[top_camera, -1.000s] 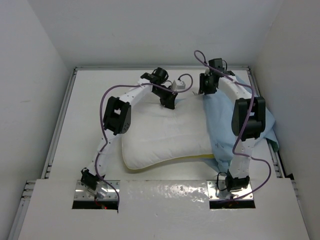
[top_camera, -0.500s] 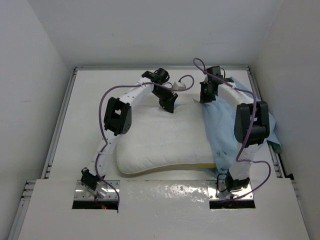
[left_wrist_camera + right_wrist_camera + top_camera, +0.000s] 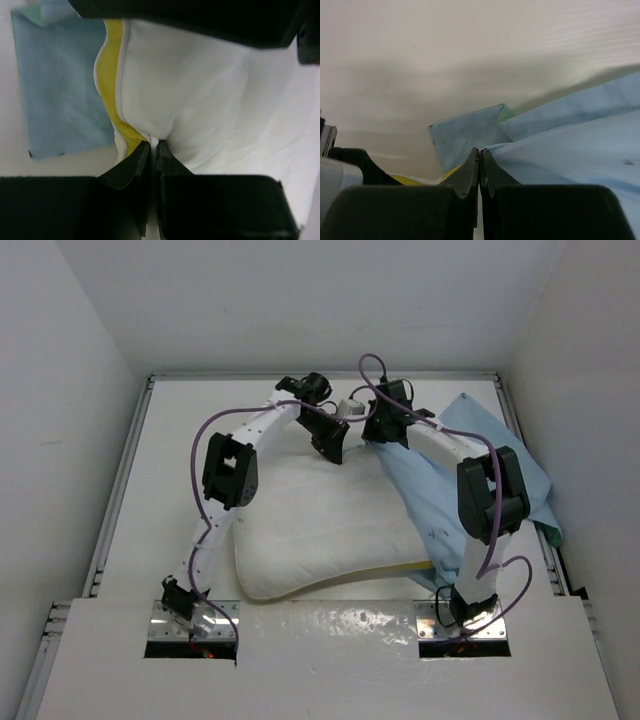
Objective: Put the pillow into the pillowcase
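Though puffy and white, pillow (image 3: 320,530) yellow-banded.

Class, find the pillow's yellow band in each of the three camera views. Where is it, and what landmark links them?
Top external: the yellow band runs along the near right edge of the pillow.
Left wrist: the band runs down from the top, left of centre.
Right wrist: a thin sliver at lower left.
Shared landmark: the light blue pillowcase beside it.

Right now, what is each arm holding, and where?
Left end effector pinches the pillow at its yellow-banded edge; right end effector pinches the pillowcase at an edge.
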{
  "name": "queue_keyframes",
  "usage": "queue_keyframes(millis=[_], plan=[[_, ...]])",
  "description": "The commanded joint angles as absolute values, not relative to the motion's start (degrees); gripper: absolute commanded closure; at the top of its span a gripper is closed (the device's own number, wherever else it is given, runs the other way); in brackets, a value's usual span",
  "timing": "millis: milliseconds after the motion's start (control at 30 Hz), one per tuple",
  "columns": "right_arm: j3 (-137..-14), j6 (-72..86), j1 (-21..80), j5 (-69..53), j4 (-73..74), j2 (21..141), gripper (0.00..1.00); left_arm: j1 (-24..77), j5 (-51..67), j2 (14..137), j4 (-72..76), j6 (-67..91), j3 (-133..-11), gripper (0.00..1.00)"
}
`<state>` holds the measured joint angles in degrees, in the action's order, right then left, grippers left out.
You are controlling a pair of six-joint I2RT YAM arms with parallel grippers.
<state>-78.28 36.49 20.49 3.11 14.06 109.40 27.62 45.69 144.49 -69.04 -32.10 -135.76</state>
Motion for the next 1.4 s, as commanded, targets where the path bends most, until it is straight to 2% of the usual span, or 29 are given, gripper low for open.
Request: queue_keyframes(millis=[0,233,367,500,533,567,600,633,667,700,733,867,900,933,967,1000,1033,1067,1133,1167,1233,1267,1300,1333,1367], plan=[[-77.6,43.1,22.8,0.6,3.9,105.5,1.0,23.9,50.3,137.0,-56.6,-22.7,-134.7,1.0],[-69.5,52.3,26.6,-3.3,-5.9,101.3,1.0,18.4,45.7,131.4,-33.1,-4.1,-121.7,1.0],[-74.2,50.1,31.3,-2.7,-4.5,103.4,1.0,17.1,42.9,131.0,-27.8,-0.9,-120.7,1.0],[-80.1,51.1,31.4,-7.2,-4.1,109.0,1.0,13.8,39.9,129.7,-17.7,9.3,-115.1,1.0],[-85.0,49.8,31.4,-8.2,-3.0,110.2,1.0,11.7,38.7,130.1,-17.4,10.4,-115.0,1.0],[-88.4,45.8,31.4,-9.0,2.8,111.5,0.92,10.7,37.5,130.7,-17.8,11.1,-115.4,1.0],[-92.2,43.6,31.4,-9.1,6.4,114.4,0.54,9.9,34.1,130.5,-19.1,11.0,-115.3,1.0],[-99.5,41.3,31.5,-9.2,9.9,115.7,0.37,8.3,32.4,130.4,-19.6,10.5,-114.7,1.0],[-102.6,36.9,31.4,-8.4,17.4,116.7,0.28,7.7,31.3,129.5,-20.3,8.5,-114.1,1.0],[-107.2,34.9,31.5,-5.7,20.8,117.6,0.03,6.8,30.2,129.0,-20.4,7.4,-113.5,1.0],[-108.4,32.9,31.5,-4.3,23.1,117.3,0.01,6.5,29.5,128.6,-20.7,6.3,-112.9,1.0],[-105.3,25.1,31.6,1.4,28.6,111.5,0.01,5.2,24.5,126.2,-21.2,4.0,-110.1,1.0],[-102.0,23.6,31.6,2.5,28.8,108.6,0.08,3.9,21.9,126.4,-21.4,6.0,-110.3,1.0],[-100.0,23.6,31.6,2.7,28.8,107.1,0.32,2.9,20.9,126.4,-21.4,6.1,-110.4,1.0],[-98.2,22.6,31.5,3.0,28.7,105.7,0.71,1.9,20.3,126.7,-21.5,9.1,-110.7,1.0],[-93.7,23.3,31.5,5.3,28.6,104.4,0.97,0.0,19.9,126.9,-21.6,10.4,-110.7,1.0],[-91.4,24.0,31.5,5.7,28.4,102.4,1.0,-1.6,20.3,126.5,-21.8,11.8,-110.1,1.0],[-89.5,24.0,31.5,5.8,28.0,101.7,0.94,-2.3,21.7,126.0,-21.9,12.6,-109.4,1.0],[-85.3,24.9,31.5,5.5,28.0,100.6,0.72,-2.4,23.7,123.0,-21.9,10.8,-105.9,1.0],[-84.2,25.2,31.5,5.6,28.1,99.8,0.6,-2.1,27.3,121.7,-21.6,7.2,-104.5,0.83],[-80.5,26.0,31.6,5.5,27.4,98.6,0.49,-0.6,30.0,118.8,-23.5,0.7,-103.7,0.53],[-79.3,26.0,31.5,5.5,25.9,97.0,0.47,1.0,33.7,118.0,-27.6,-9.7,-104.4,0.45],[-76.2,25.8,31.5,5.1,25.1,96.0,0.48,2.5,35.9,116.9,-30.1,-14.9,-105.2,0.44],[-74.7,25.1,31.5,5.4,23.6,94.9,0.58,3.4,37.3,114.1,-35.6,-25.8,-106.6,0.43],[-73.1,24.8,31.5,5.8,22.9,93.9,0.75,4.4,37.3,112.5,-37.8,-30.5,-107.0,0.43]])
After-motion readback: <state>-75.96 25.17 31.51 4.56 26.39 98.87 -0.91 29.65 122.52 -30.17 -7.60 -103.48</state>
